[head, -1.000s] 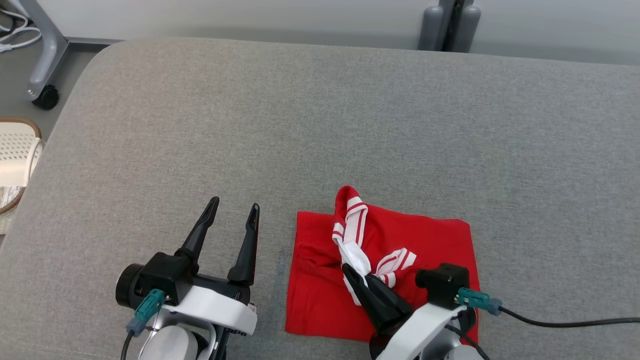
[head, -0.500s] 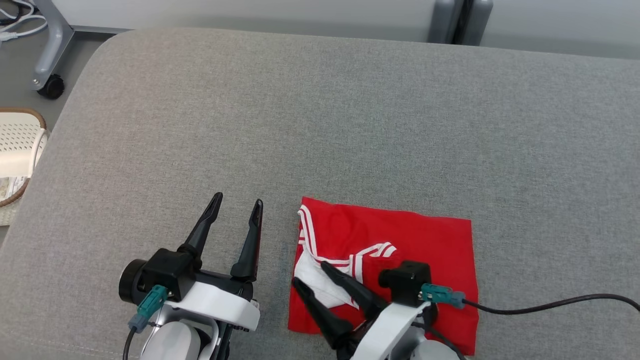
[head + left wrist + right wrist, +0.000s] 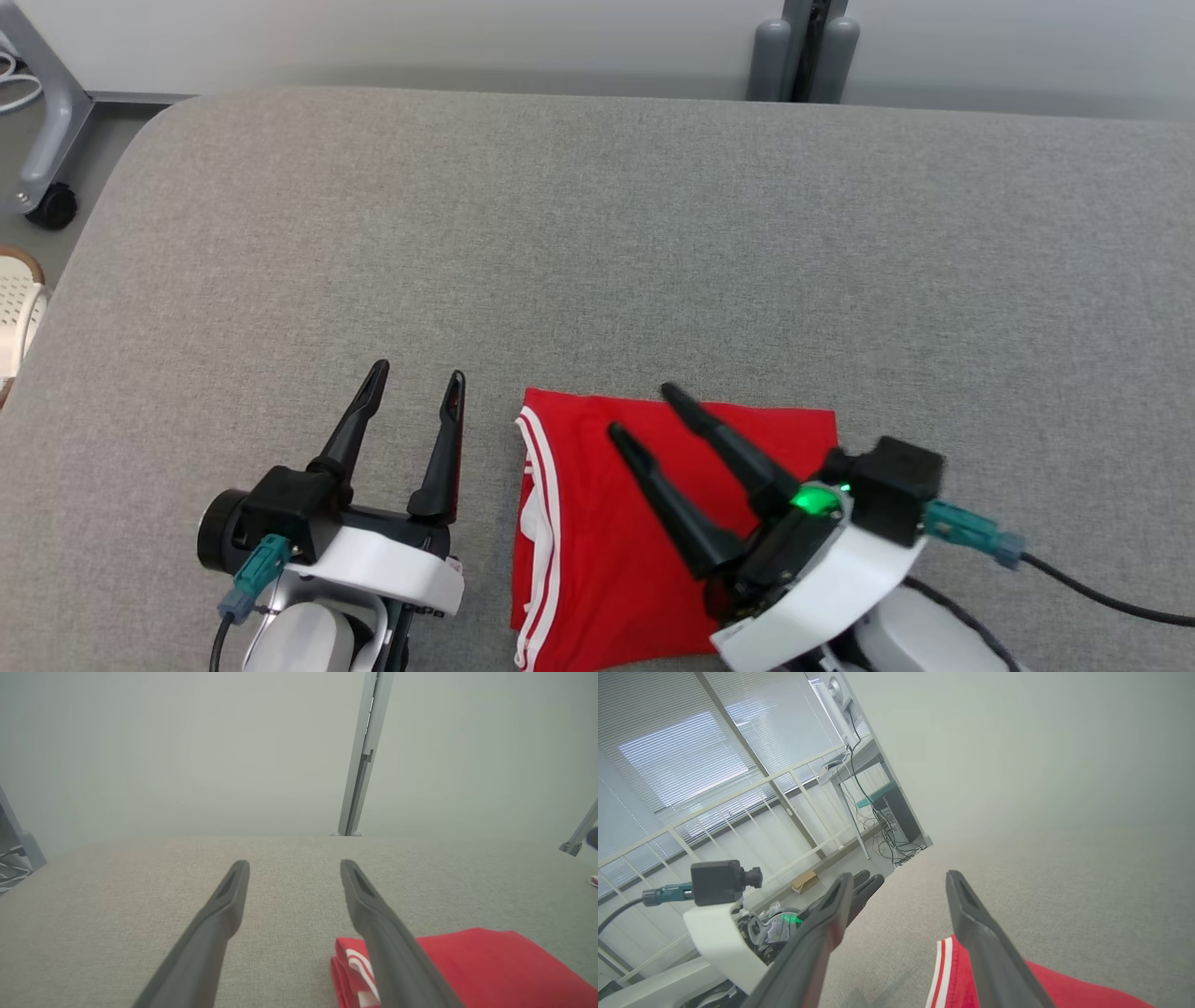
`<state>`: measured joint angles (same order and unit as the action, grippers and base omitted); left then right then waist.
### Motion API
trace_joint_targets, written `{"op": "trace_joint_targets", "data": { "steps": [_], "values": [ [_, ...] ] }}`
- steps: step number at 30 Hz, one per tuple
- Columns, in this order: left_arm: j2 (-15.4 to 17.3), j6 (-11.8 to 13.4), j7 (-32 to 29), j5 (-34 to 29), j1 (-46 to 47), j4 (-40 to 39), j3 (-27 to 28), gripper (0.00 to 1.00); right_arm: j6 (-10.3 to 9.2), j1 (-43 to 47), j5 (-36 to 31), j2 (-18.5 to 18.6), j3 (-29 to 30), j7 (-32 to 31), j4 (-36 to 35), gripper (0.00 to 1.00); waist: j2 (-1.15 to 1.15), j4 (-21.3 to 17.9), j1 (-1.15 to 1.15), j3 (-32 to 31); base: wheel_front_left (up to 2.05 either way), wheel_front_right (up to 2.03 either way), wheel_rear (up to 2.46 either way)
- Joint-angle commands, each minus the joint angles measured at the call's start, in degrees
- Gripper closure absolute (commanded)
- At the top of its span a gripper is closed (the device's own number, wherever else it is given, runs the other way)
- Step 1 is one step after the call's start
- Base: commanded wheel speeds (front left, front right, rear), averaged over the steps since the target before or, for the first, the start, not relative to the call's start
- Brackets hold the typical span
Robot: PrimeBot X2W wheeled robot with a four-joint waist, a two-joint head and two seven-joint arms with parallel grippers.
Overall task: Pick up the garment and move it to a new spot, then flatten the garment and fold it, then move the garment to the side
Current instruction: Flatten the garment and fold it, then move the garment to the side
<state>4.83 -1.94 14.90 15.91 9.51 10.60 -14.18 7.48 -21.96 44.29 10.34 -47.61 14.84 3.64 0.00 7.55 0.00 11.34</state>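
left fingers (image 3: 441,448): open, empty | right fingers (image 3: 667,495): open, empty | folded red white-striped cloth garment (image 3: 583,569): lies beneath right fingers, beside left

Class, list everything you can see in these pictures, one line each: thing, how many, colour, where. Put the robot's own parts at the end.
garment: one, red with white stripes, folded, near part of the padded surface
padded surface: one, grey, spanning the head view
post: one, grey, beyond the far edge
frame leg with caster: one, grey leg and black wheel, on the floor at far left
basket: one, white with a brown rim, at the left edge, partly cut off
desk with cables: one, pale, background of the right wrist view
cable: one, black, running from the right wrist
left pincer: one, dark, open, left of the garment
right pincer: one, dark, open, over the garment
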Motion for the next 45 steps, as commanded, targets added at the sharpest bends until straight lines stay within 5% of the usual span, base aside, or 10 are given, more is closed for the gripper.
{"op": "trace_joint_targets", "data": {
  "steps": [1,13,20,32,45],
  "values": [
    [0.6,0.3,0.3,-0.4,-0.7,-0.1,0.5,0.00,0.05,1.9,-1.8,0.7,3.2,0.4,-1.4,0.00,0.00,-0.6,0.00,-0.5,0.00,0.00,0.00],
    [2.6,2.0,0.3,-1.7,-2.7,-2.0,2.6,0.00,0.04,15.6,-14.2,1.8,30.7,0.4,-6.2,0.00,0.00,-3.4,0.00,-2.6,0.00,0.00,0.00],
    [4.1,3.2,-0.5,-1.6,-5.5,-3.8,3.5,0.00,0.04,21.1,-17.9,1.9,39.1,0.4,-4.7,0.00,0.00,-4.9,0.00,-4.5,0.00,0.00,0.00],
    [4.5,5.2,-2.7,-0.4,-8.7,-7.3,4.2,0.00,0.04,25.5,-18.6,1.4,41.1,0.4,-1.9,0.00,0.00,-4.9,0.00,-4.8,0.00,0.00,0.00],
    [3.2,4.8,-2.4,-0.1,-6.4,-6.6,2.3,0.00,0.04,23.5,-13.2,4.4,34.6,-3.4,4.5,0.00,0.00,2.5,0.00,-1.2,0.00,0.00,0.00]
  ]
}}
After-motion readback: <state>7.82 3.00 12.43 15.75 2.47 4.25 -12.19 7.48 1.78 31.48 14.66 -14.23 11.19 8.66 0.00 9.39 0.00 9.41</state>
